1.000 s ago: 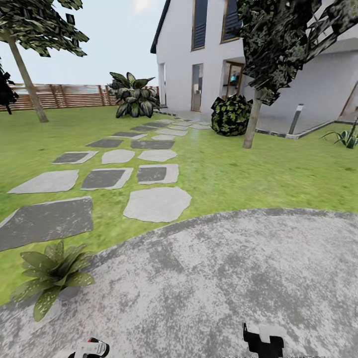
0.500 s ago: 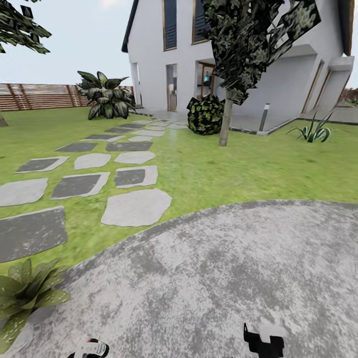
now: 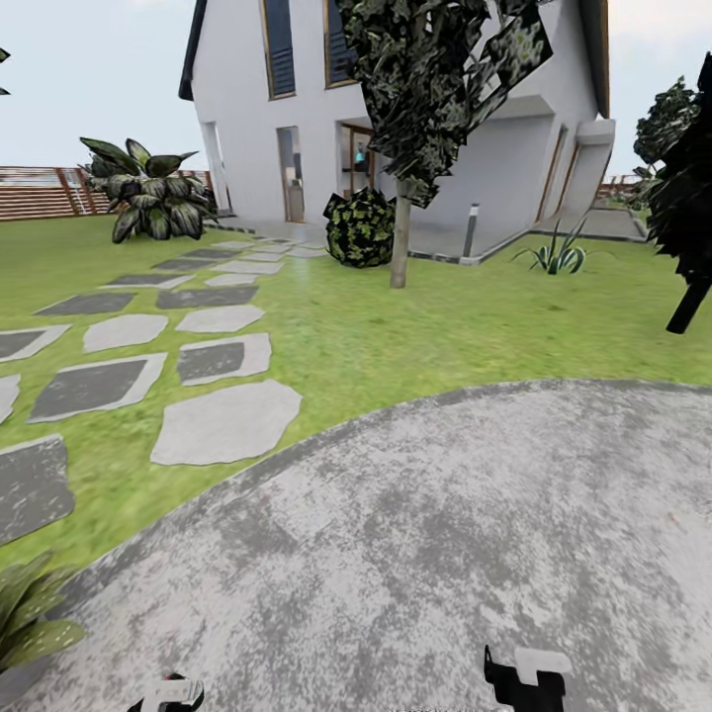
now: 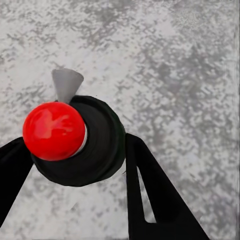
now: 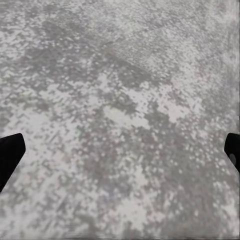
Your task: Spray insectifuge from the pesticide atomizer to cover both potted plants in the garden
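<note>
Left gripper point(image 4: 75, 165) clamped on the pesticide atomizer point(image 4: 85, 142) above the grey paved round point(image 3: 415, 554), one potted plant point(image 3: 25, 613) at the round's edge; right gripper point(image 5: 120, 155) spread wide, empty.

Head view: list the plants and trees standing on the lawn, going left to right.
Broad-leaved bush by the fence → round dark shrub → slim-trunked tree → spiky striped-leaf plant → dark tree at the right edge.
</note>
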Robot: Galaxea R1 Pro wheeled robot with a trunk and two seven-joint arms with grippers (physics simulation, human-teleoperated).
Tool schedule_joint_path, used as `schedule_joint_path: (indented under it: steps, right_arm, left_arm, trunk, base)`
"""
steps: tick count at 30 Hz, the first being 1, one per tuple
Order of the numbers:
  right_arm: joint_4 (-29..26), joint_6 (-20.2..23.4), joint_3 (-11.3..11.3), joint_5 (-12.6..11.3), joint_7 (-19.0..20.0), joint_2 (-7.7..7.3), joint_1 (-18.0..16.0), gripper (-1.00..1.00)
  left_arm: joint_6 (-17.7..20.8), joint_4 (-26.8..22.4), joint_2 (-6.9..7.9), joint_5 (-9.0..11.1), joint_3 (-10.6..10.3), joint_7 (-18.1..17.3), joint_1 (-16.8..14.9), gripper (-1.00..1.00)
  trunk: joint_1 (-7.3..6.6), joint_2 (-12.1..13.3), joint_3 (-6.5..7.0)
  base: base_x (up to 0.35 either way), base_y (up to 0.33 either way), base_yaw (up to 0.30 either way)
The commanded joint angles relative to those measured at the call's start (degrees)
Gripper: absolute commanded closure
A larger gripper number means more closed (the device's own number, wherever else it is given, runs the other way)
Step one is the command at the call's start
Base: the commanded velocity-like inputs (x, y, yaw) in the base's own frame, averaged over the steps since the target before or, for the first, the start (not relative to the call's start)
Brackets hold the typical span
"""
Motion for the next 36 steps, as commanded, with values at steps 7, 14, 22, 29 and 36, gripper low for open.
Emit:
schedule_joint_path:
  steps: [7,14,22,29,36]
  right_arm:
    - [0.1,-0.1,-0.3,0.6,-0.3,0.03,-0.1,-1.0]
    - [0.1,-0.1,-0.4,0.6,-0.4,-0.05,-0.1,-1.0]
    - [0.1,-0.1,-0.3,0.6,-0.3,0.02,-0.1,-1.0]
    - [0.1,-0.1,-0.3,0.6,-0.3,0.04,-0.1,-1.0]
    - [0.1,-0.1,-0.3,0.6,-0.4,0.04,-0.1,-1.0]
  left_arm:
    - [0.0,0.0,-0.01,-0.1,0.5,-0.4,0.0,1.0]
    - [-0.1,0.1,-0.02,0.0,0.5,-0.4,0.0,1.0]
    - [-0.2,0.1,-0.04,-0.1,0.5,-0.4,0.0,1.0]
    - [-0.2,0.1,-0.01,-0.1,0.5,-0.4,0.0,1.0]
    - [-0.1,0.1,-0.01,0.0,0.5,-0.3,0.0,1.0]
  trunk:
    - [-0.01,0.0,-0.05]
    - [-0.01,0.0,-0.05]
    - [-0.01,0.0,-0.05]
    - [-0.01,0.0,-0.05]
    - [-0.01,0.0,-0.05]
  base:
    - [0.0,0.0,-0.3]
    - [0.0,0.0,-0.3]
    - [0.071,-0.07,-0.3]
    - [0.136,-0.121,-0.3]
    - [0.009,-0.006,-0.3]
